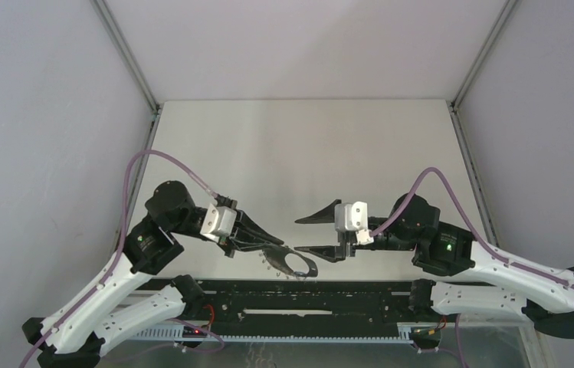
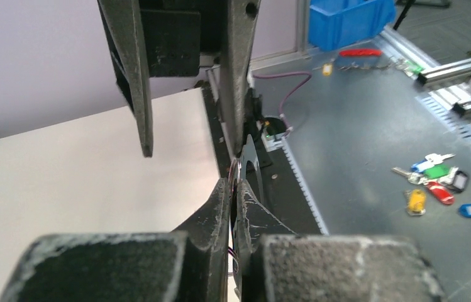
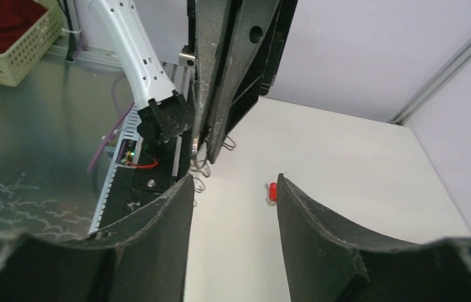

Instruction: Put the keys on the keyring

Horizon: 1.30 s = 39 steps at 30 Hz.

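White table, grey walls | left tool: pinched tight on keyring, held at table's near edge | right tool: jaws wide, empty, facing left tool, just beside keyring | 1 red key: flat on table under left tool, framed between right tool's 2 fingers, untouched

Nothing legible anywhere: no text, brand, number or sign sharp enough to read in any view. Coloured key tags on the grey surface in the left wrist view, too blurred to show lettering. Blue bin in that view and cream basket in the right wrist view, no marking to be made out on the sides that show.
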### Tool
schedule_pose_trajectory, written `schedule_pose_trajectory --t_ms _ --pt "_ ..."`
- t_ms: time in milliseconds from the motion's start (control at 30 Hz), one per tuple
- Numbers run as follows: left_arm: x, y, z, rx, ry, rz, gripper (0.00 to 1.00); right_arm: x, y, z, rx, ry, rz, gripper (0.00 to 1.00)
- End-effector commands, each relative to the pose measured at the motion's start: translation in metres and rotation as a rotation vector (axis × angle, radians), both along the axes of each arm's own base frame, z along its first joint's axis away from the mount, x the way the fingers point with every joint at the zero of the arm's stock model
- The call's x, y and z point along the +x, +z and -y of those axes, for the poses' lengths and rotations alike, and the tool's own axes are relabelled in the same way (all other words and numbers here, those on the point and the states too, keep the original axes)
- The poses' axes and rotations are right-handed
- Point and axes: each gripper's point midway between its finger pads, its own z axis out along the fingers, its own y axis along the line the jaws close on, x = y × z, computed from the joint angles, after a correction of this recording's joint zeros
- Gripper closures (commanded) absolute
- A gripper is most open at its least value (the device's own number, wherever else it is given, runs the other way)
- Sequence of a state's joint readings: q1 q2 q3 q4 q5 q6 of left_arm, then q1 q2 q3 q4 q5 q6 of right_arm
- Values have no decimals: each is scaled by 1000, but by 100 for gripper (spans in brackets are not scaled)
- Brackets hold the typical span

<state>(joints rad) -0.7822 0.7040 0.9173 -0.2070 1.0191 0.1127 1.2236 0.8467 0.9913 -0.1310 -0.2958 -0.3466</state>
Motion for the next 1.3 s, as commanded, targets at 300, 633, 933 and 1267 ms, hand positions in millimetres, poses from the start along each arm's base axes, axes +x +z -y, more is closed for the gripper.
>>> schedule_pose_trajectory --t_ms 300,633,933,1267 --pt "30 29 -10 -93 194 312 100 -9 9 13 12 45 -309 31" --pt "28 49 -11 -148 205 278 100 0 -8 -10 -31 3 -247 70" --pt "12 21 -12 -38 112 188 41 -5 2 4 -18 63 -100 100" --pt "2 13 -33 101 61 366 33 -31 -37 24 -280 311 -158 100"
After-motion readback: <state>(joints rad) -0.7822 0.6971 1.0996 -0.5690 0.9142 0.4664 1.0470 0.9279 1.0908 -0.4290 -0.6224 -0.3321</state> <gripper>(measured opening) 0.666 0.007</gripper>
